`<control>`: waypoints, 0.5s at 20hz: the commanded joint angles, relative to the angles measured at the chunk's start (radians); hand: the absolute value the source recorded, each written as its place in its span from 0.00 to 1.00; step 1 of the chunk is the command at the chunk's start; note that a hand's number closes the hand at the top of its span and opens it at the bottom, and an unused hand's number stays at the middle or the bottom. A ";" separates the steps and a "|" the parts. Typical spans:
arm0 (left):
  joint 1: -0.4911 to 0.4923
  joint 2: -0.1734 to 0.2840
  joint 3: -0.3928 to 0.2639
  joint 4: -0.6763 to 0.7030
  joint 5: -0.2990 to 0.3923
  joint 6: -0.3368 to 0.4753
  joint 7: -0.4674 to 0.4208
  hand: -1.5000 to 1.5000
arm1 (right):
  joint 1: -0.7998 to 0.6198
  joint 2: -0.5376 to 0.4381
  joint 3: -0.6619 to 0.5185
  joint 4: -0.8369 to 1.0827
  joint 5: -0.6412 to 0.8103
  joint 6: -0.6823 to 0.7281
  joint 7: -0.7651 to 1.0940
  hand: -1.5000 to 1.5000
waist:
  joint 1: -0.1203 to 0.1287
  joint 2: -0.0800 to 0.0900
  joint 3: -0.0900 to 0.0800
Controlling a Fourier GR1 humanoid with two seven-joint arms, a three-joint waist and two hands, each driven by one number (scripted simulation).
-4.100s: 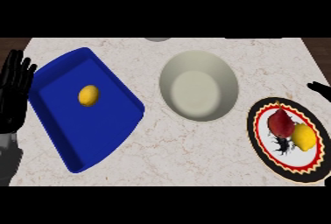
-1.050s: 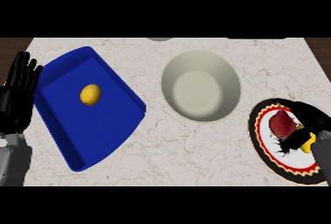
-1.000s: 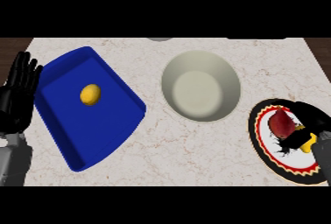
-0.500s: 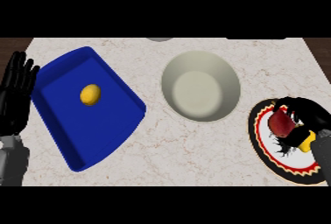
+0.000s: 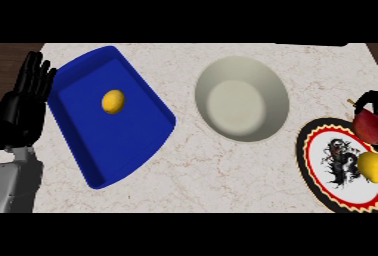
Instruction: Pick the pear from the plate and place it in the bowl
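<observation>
Counter [image 5: 184,180]: pale marbled stone, faint reddish veining.
Tray [image 5: 140,140]: glossy deep-blue rectangle with rounded corners and raised rim, set askew at left of frame.
Lemon [image 5: 112,101]: small smooth yellow oval, lying in the tray's upper half.
Bowl [image 5: 241,98]: matte off-white, deep and rounded, seen at centre right.
Plate [image 5: 323,165]: black, scalloped red-and-cream border, white centre with black figure; cut by the right edge.
Pear [image 5: 363,121]: dark red, glossy, with short stem; seen at the plate's upper rim by the right edge, the right hand [image 5: 369,101] curled over it.
Yellow fruit [image 5: 368,165]: smooth, rounded, on the plate.
Left hand [image 5: 25,100]: black, fingers straight, at left edge.
</observation>
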 commanded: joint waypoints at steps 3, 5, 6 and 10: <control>-0.026 -0.020 -0.019 -0.006 -0.001 0.004 0.001 0.50 | -0.118 -0.146 -0.029 0.176 0.024 -0.086 -0.257 1.00 | 0.030 0.011 0.004; -0.036 -0.015 -0.022 -0.021 0.018 -0.013 0.027 0.50 | -0.179 -0.162 -0.065 0.230 0.011 -0.111 -0.267 1.00 | 0.044 0.010 0.004; -0.062 -0.008 -0.013 0.000 0.016 -0.006 0.032 0.50 | -0.219 -0.180 -0.081 0.249 -0.009 -0.091 -0.309 1.00 | 0.032 0.009 0.003; -0.044 -0.005 -0.016 0.016 -0.002 -0.002 0.025 0.50 | -0.304 -0.232 -0.111 0.334 -0.050 -0.022 -0.477 1.00 | 0.019 0.002 0.000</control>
